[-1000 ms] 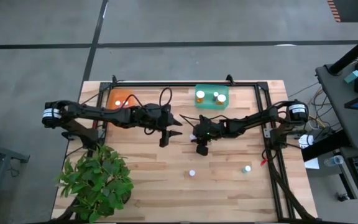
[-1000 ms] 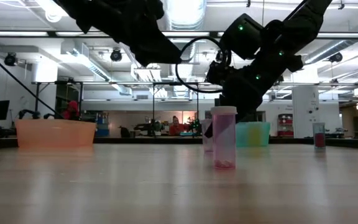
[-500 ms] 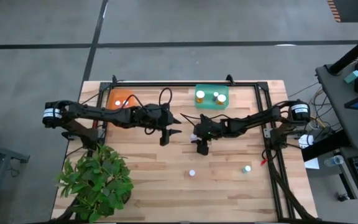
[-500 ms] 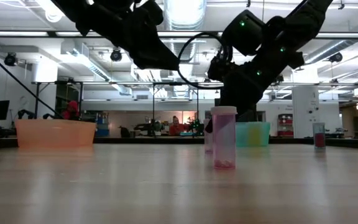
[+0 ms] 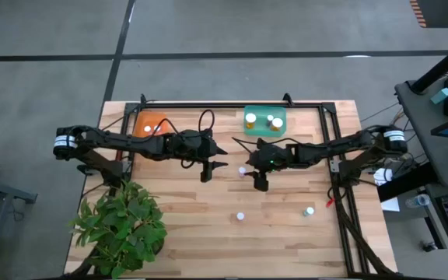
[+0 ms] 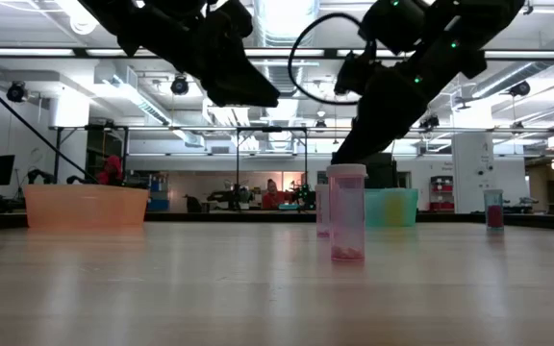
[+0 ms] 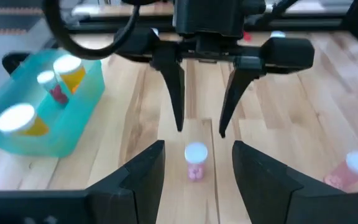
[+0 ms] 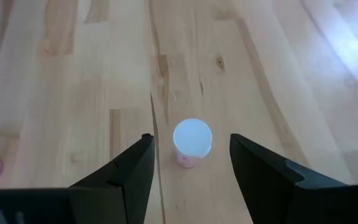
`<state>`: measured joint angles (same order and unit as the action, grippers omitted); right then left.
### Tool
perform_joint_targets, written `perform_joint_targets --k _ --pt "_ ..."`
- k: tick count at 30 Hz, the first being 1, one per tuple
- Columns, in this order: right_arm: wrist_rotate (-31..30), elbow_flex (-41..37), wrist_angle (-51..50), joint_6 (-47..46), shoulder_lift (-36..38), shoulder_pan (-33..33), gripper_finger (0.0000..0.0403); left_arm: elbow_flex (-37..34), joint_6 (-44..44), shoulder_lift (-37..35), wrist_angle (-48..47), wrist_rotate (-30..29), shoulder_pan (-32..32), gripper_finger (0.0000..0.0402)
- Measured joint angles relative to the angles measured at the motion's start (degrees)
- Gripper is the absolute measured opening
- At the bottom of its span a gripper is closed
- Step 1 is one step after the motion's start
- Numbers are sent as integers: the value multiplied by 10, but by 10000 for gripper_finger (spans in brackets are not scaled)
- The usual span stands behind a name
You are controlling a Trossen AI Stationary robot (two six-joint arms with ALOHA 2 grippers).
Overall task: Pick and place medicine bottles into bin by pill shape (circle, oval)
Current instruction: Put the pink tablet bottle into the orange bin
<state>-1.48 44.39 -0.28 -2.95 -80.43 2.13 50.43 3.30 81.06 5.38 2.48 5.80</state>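
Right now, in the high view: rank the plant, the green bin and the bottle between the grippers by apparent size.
1. plant, clearly largest.
2. green bin, much smaller than the plant.
3. bottle between the grippers, only a tiny cap seen from above.

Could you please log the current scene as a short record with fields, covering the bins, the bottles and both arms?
green bin: far edge of table, three bottles inside
orange bin: far left, two white-capped bottles inside
centre bottle: upright on table, free, pink pills
near bottles: one mid-table, one to its right
right gripper: jaws open, beside centre bottle
left gripper: jaws open, empty, facing centre bottle
plant: near left corner
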Motion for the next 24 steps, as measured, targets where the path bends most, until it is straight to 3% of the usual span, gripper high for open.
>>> perform_joint_targets --k 6,10,16,24 --pt "-1 -35 10 42 81 0 199 1 -14 2 32 -5 -1 169" --pt "-1 -66 12 62 151 0 199 1 -28 15 60 -56 -17 169" --pt "-1 -86 4 119 249 0 199 37 -30 56 61 -59 -54 169" --pt "0 -119 10 180 344 -1 199 106 -60 120 -16 -59 -90 169"
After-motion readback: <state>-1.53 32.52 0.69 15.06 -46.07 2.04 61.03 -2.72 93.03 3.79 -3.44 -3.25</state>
